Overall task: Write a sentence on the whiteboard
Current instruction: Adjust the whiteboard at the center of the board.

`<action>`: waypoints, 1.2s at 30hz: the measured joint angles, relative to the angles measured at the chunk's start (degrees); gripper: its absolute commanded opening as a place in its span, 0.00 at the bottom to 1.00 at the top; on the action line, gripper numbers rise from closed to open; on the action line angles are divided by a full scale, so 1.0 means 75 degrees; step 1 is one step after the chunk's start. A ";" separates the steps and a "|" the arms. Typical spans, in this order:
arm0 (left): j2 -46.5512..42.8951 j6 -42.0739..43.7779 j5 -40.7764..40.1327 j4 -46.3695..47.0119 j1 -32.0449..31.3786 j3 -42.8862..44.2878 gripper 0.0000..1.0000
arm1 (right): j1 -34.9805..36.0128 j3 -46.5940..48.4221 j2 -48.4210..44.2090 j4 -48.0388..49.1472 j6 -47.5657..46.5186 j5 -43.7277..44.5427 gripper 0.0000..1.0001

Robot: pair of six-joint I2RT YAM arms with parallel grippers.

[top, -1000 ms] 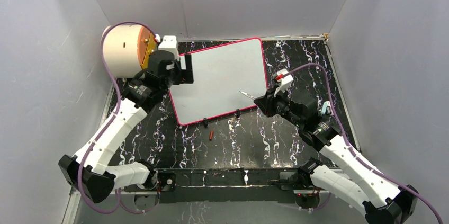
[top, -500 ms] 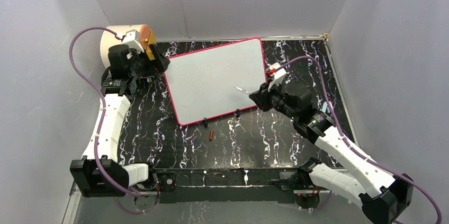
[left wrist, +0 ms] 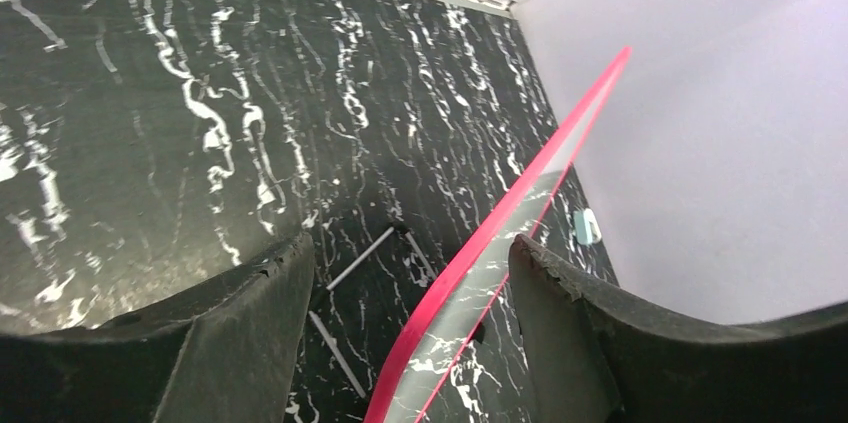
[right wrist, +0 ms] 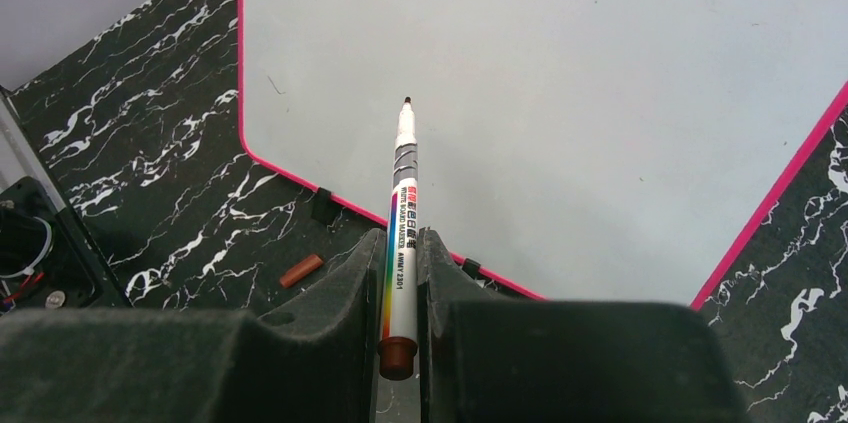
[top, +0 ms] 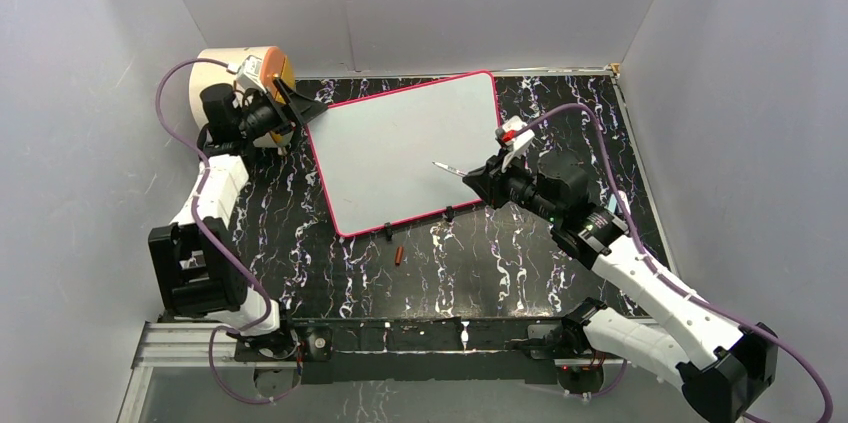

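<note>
The whiteboard (top: 410, 148) lies tilted on the black marbled table, its face blank; no sentence shows on it. My right gripper (top: 485, 181) is shut on a whiteboard marker (top: 450, 168), uncapped, tip pointing over the board's near right part. In the right wrist view the marker (right wrist: 405, 203) sits between the closed fingers of that gripper (right wrist: 402, 238), above the board (right wrist: 600, 93). My left gripper (top: 300, 108) is open at the board's far left corner. In the left wrist view the board's pink rim (left wrist: 560, 133) runs between the spread fingers of the left gripper (left wrist: 410, 243), touching neither.
A cream cylinder with an orange face (top: 225, 78) stands at the far left, just behind my left wrist. The brown marker cap (top: 399, 256) lies on the table in front of the board, also in the right wrist view (right wrist: 301, 270). Grey walls enclose the table.
My left arm has shifted and turned its gripper at the board's far left corner, by the cylinder. My right gripper has carried the marker a little left, further over the board.
</note>
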 measured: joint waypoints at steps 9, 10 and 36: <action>0.0256 -0.1335 0.1341 0.2398 0.0000 -0.0673 0.44 | 0.0000 0.0044 0.0329 0.0122 -0.0085 -0.0268 0.00; 0.0256 -0.1448 0.1405 0.2602 0.0000 -0.0781 0.40 | 0.0000 0.0044 0.0347 0.0119 -0.0085 -0.0291 0.00; -0.0898 -0.1909 0.2002 0.4421 -0.0271 -0.2655 0.00 | 0.0915 0.0609 0.0638 -0.0093 -0.0300 -0.0087 0.00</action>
